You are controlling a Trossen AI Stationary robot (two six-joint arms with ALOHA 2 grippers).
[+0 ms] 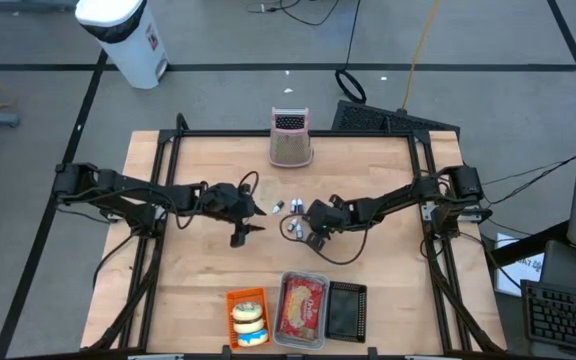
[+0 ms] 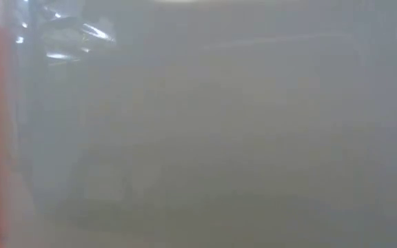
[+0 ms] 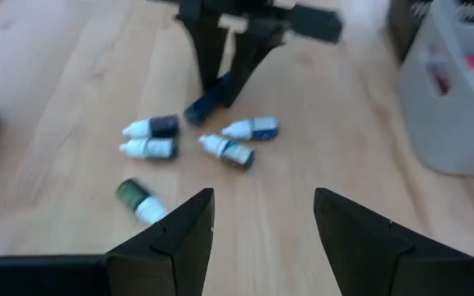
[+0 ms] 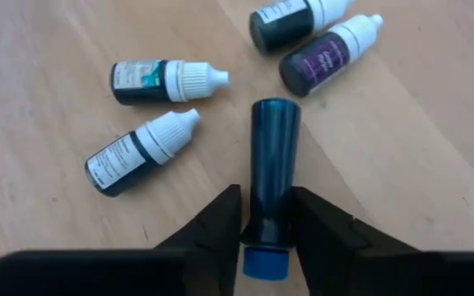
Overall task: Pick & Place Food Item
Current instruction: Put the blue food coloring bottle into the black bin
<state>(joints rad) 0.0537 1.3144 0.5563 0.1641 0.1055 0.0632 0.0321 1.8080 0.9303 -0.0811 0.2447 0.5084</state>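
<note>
- Blue, and dark along its body, the small blue-capped bottle (image 4: 271,177) lies on the wooden table (image 1: 208,270) with the right pincer (image 4: 267,226) closed around its cap end, a finger pressed to each side.
- Four more dropper bottles lie close by in the right wrist view: two white-capped ones (image 4: 164,80) beside the held bottle and a pair, one with a purple label (image 4: 327,59), just beyond its base. None of them touches the held bottle.
- Seen from above, this cluster sits at the middle of the table, between the two arms, with the right pincer (image 1: 313,238) tilted down over it.
- The left pincer (image 3: 263,226) hangs near the cluster with its fingers apart and nothing between them; a white-capped green bottle (image 3: 139,201) lies nearest it.
- Along the table's near edge stand an orange tray (image 1: 247,318) of pastries, a clear plastic tub and a black tray (image 1: 347,309); a grey grater (image 1: 291,138) stands at the far edge.
- The low view is blocked by something pale close against the camera.
- My reading is that the pick is in hand: the grip looks made but the bottle has not left the wood.
- Next comes a straight lift, clear of the neighbouring bottles, then a carry to a container; which one I cannot tell.
</note>
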